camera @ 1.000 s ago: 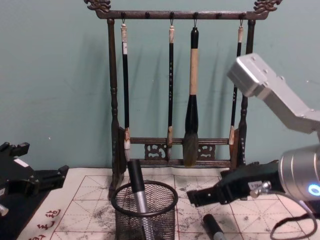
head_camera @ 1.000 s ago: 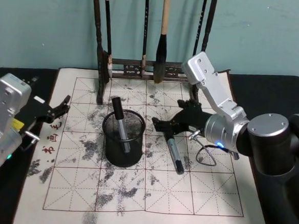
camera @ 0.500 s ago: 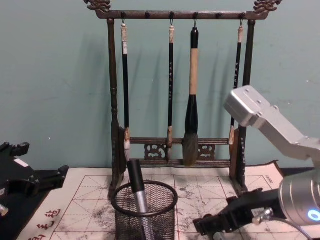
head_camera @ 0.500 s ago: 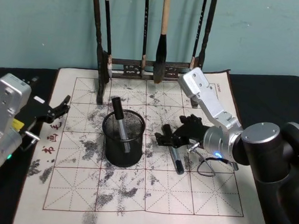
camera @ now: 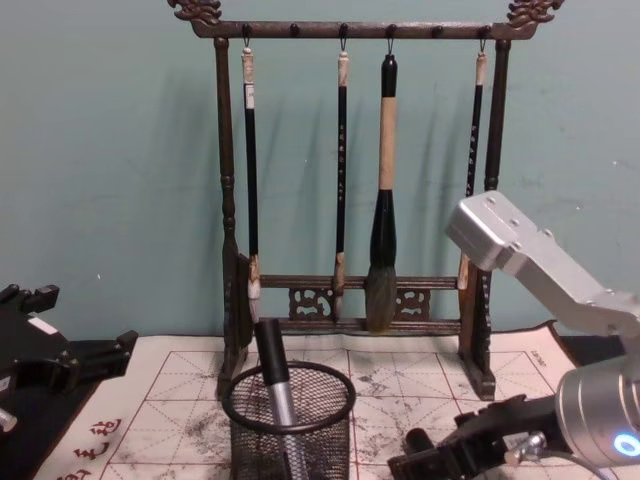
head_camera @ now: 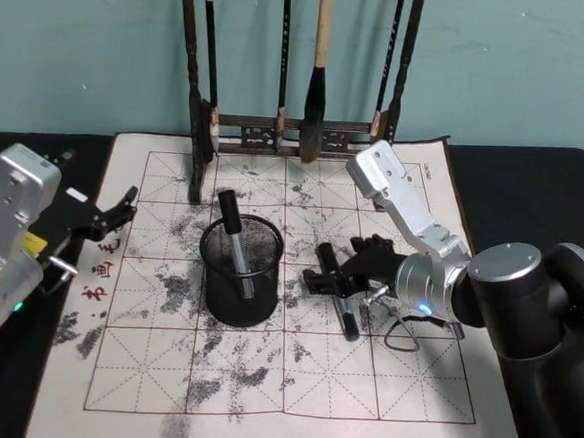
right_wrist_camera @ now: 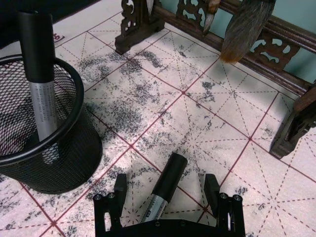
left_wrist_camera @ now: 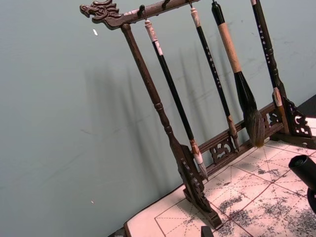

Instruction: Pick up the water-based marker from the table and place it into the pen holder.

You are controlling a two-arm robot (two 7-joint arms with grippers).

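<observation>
A water-based marker (head_camera: 336,291) with a black cap and silver barrel lies on the calligraphy mat, right of the pen holder (head_camera: 216,299). My right gripper (head_camera: 330,282) is down at the mat and open. In the right wrist view its fingers (right_wrist_camera: 118,186) stand on either side of the marker (right_wrist_camera: 165,183) without touching it. The pen holder (right_wrist_camera: 74,158) is a black mesh cup (camera: 330,440), and another marker (head_camera: 232,240) stands tilted inside it. My left gripper (head_camera: 122,207) rests open at the mat's left edge, away from both.
A tall dark wooden brush rack (head_camera: 278,128) with several hanging brushes stands at the back of the ink-stained gridded mat (head_camera: 261,377). The mat lies on a black table (head_camera: 536,176). Bare mat stretches in front of the cup.
My right gripper has come down and slightly nearer, from above the marker to mat level, so its open fingers now straddle the marker. The left arm has not moved.
</observation>
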